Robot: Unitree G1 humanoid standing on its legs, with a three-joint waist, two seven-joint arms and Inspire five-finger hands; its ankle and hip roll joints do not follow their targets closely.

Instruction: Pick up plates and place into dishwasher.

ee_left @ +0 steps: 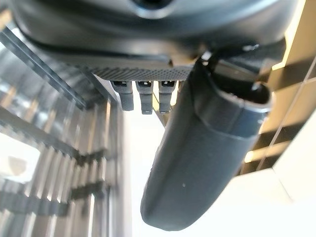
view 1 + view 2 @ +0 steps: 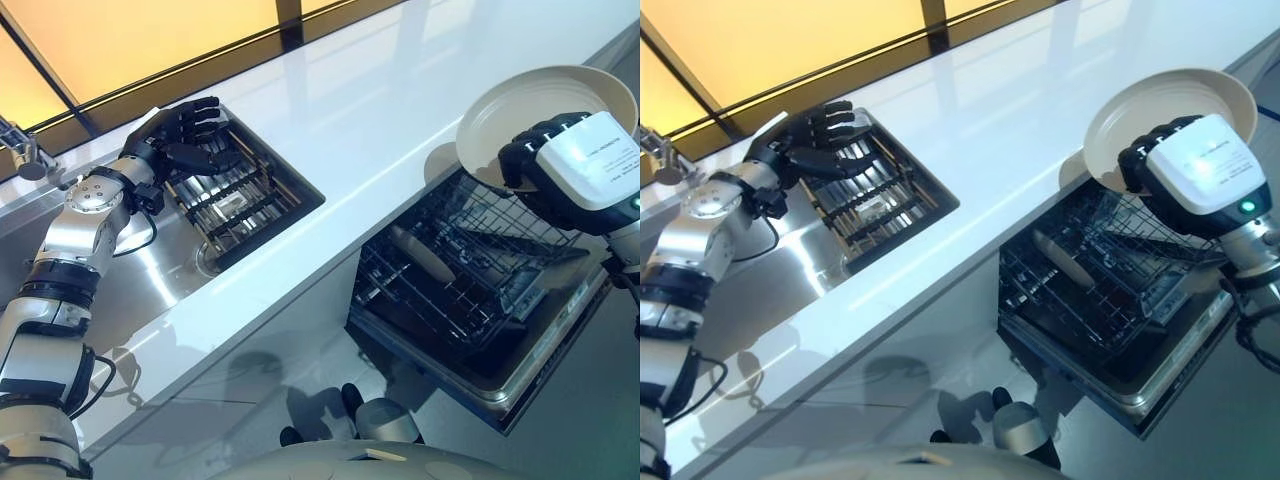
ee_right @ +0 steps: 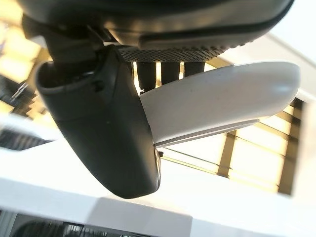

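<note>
One cream plate [image 2: 540,115] is up in the air at about two o'clock, tilted with its hollow face toward the camera, pinched at its lower rim between the curled fingers and thumb of the right hand [image 2: 545,160]. That arm comes in from the right edge, wrist bent upward. The plate hangs over the open dishwasher [image 2: 470,290], whose dark wire rack [image 2: 450,260] is pulled out below the white counter [image 2: 380,120]. At ten o'clock the left hand [image 2: 185,135] reaches over the sink's drying rack [image 2: 240,195], fingers loosely spread and grasping nothing, forearm rising from the lower left.
</note>
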